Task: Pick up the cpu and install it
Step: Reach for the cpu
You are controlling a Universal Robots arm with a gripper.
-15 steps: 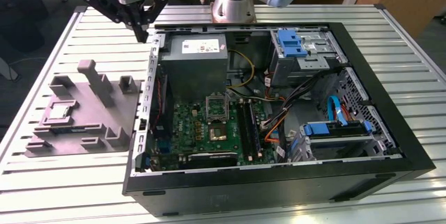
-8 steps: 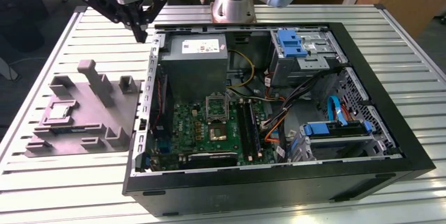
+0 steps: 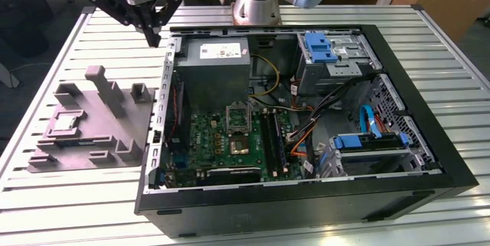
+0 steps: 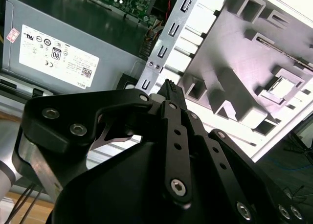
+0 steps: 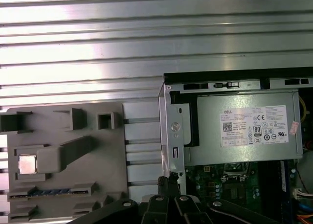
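Shiny metal-topped cpu, matt grey plastic tray; ribbed bright metal table

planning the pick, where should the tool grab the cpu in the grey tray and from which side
Grip the cpu by two opposite edges, coming straight down from above. It lies flat, metal top up, in a recess of the grey moulded tray, so a side approach looks blocked by the tray's raised walls.
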